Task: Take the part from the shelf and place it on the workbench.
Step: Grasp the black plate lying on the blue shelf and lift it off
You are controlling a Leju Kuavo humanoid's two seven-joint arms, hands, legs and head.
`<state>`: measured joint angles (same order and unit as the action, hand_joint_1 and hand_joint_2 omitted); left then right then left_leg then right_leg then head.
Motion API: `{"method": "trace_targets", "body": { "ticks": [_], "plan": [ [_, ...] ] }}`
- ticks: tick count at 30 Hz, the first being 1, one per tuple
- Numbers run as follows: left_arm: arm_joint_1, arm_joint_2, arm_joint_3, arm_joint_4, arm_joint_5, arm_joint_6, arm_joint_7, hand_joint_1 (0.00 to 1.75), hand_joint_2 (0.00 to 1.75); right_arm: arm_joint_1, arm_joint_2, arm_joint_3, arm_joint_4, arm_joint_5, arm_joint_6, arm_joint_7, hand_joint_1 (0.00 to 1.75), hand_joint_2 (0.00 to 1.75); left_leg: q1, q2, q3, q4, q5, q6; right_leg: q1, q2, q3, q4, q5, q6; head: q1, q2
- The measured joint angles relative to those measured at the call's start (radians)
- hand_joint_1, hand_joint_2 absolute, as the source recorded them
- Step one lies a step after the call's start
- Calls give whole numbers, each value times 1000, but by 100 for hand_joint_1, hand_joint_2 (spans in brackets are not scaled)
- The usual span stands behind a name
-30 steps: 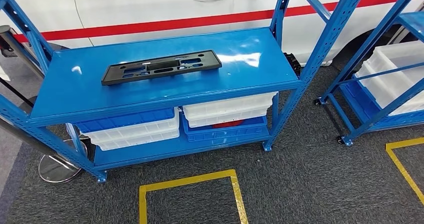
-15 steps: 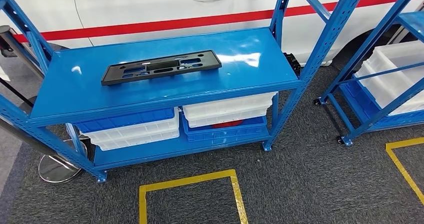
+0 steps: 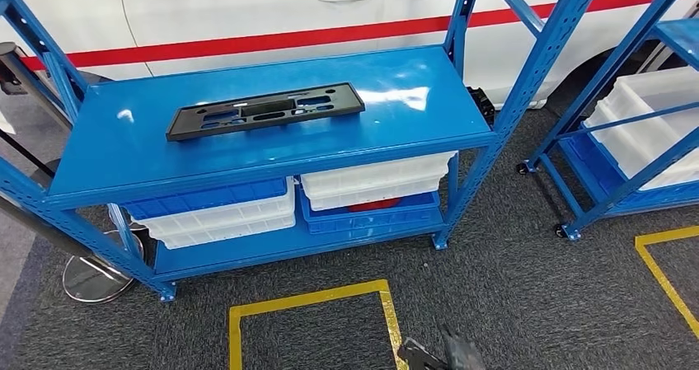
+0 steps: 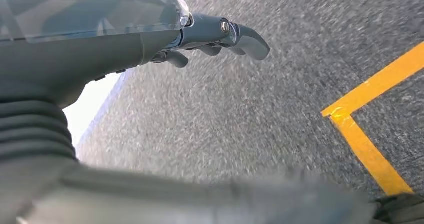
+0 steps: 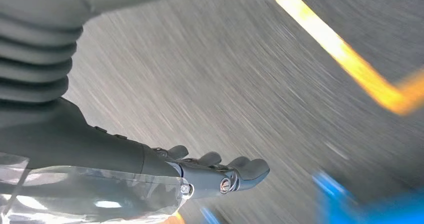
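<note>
Black part (image 3: 265, 110) lying flat on top of blue shelf (image 3: 412, 123), toward the left and back edge, long side running along the shelf. White and blue bins (image 3: 216, 213) stacked on the lower level, left; more bins (image 3: 375, 190) beside them, right. White car (image 3: 247, 11) with red stripe behind. Second blue rack (image 3: 626, 139) at right, holding white bins. Yellow tape (image 3: 313, 300) marking the grey carpet in front. Right hand (image 3: 441, 355) blurred at the bottom edge, state unclear.
</note>
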<state>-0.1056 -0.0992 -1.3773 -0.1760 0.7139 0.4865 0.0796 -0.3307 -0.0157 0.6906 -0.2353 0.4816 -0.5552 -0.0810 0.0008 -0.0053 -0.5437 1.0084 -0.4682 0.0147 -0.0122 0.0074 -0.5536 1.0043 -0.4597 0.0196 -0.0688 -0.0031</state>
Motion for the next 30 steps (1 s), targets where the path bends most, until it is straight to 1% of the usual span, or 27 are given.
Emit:
{"method": "trace_targets", "body": {
  "ticks": [2, 3, 7, 9, 10, 12, 16, 20, 23, 25, 28, 30],
  "plan": [
    [-7, 0, -12, 1, -7, -18, 5, 0, 175, -81, -7, 38, -18, 105, 1, -19, 0, 175, 0, 1, -2, 0, 2, 0, 0, 2, -1, 0, 3, 1, 0, 0],
    [-10, 0, -17, 1, -9, -27, 6, 0, 175, -137, -11, 62, -26, 179, 17, -16, 0, 175, 0, 2, -3, 0, 3, 0, 0, 3, -3, 1, 5, 1, 0, 0],
    [-30, 0, -34, 2, -13, -35, 9, 0, 175, -440, -30, 190, -58, 500, 117, 25, 0, 175, -2, 8, -10, 2, 12, 1, -2, 8, -15, 2, 13, 2, 0, 0],
    [-35, 0, -39, 2, -14, -33, 10, 0, 175, -566, -39, 254, -68, 597, 145, 34, 0, 175, -2, 5, -11, 2, 13, 1, -1, 5, -15, 2, 14, 2, 0, 0],
    [-35, 0, -43, 2, -14, -33, 11, 0, 175, -609, -41, 277, -73, 617, 150, 36, 0, 175, -2, 4, -11, 2, 14, 1, -1, 3, -14, 2, 14, 2, 0, 0],
    [-35, 0, -49, 2, -13, -32, 12, 0, 175, -665, -44, 314, -80, 634, 151, 42, 0, 175, -2, 2, -11, 2, 14, 1, -1, 1, -14, 2, 14, 2, 0, 0],
    [-42, 0, -55, 2, -14, -33, 13, 0, 175, -728, -48, 364, -92, 671, 136, 52, 0, 175, -2, 2, -13, 2, 14, 1, -2, 1, -14, 2, 14, 2, 0, 0],
    [-49, 0, -64, 2, -24, -37, 22, 0, 175, -828, -59, 390, -101, 698, 168, 37, 0, 175, -2, 2, -14, 2, 14, 2, -2, 1, -15, 2, 14, 3, 0, 0],
    [-55, 0, -76, 2, -27, -40, 30, 0, 175, -910, -64, 393, -105, 677, 185, 29, 0, 175, -2, 1, -14, 2, 15, 2, -2, 0, -15, 2, 14, 3, 0, 0],
    [-52, 2, -81, 4, -25, -41, 32, 0, 175, -946, -64, 386, -110, 637, 185, 19, 0, 175, -2, 1, -14, 3, 14, 2, -2, 1, -15, 2, 14, 3, 0, 0],
    [-46, 4, -82, 6, -22, -41, 24, 0, 175, -972, -62, 358, -116, 571, 186, -6, 0, 175, -2, 1, -15, 3, 14, 2, -2, 0, -16, 2, 14, 3, 0, 0],
    [-47, 4, -82, 6, -22, -41, 22, 0, 175, -977, -60, 344, -119, 556, 185, -12, 0, 175, -2, 0, -15, 3, 14, 2, -2, -1, -16, 2, 14, 3, 0, 0]
  ]
}}
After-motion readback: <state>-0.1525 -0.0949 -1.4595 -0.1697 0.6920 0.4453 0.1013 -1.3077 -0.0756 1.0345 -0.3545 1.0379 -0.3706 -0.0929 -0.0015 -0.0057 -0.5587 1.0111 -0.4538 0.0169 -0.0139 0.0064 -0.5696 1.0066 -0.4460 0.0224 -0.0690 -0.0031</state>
